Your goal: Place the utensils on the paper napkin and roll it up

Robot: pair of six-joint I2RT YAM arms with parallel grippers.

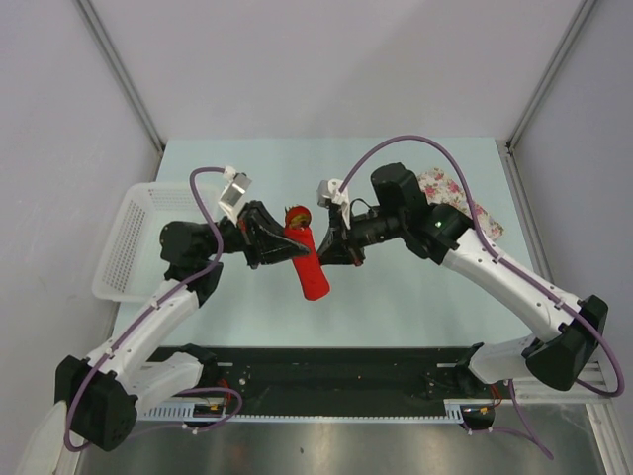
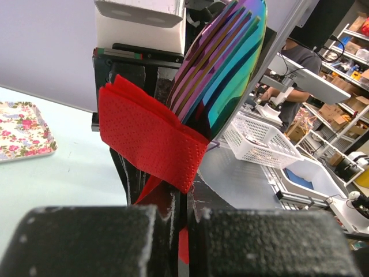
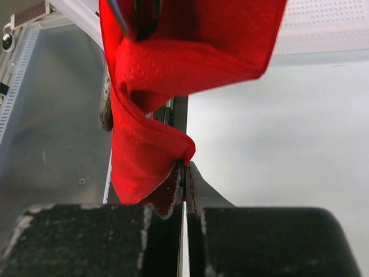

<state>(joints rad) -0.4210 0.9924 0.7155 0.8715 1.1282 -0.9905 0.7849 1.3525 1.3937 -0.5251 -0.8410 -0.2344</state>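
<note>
The red paper napkin (image 1: 310,265) is rolled into a tube and held in the air over the table (image 1: 415,307) between both grippers. My left gripper (image 1: 285,247) is shut on its left side and my right gripper (image 1: 328,247) on its right. The spoon's gold bowl (image 1: 296,215) sticks out of the roll's far end. In the left wrist view the napkin (image 2: 153,138) wraps the iridescent pink-purple fork tines (image 2: 225,69), and my left gripper (image 2: 183,228) pinches a red fold. In the right wrist view my right gripper (image 3: 185,173) pinches the napkin's (image 3: 173,75) folded edge.
A white plastic basket (image 1: 138,237) stands at the table's left edge and also shows in the right wrist view. A white tray with pink floral print (image 1: 450,190) lies at the back right behind the right arm, seen too in the left wrist view (image 2: 23,130).
</note>
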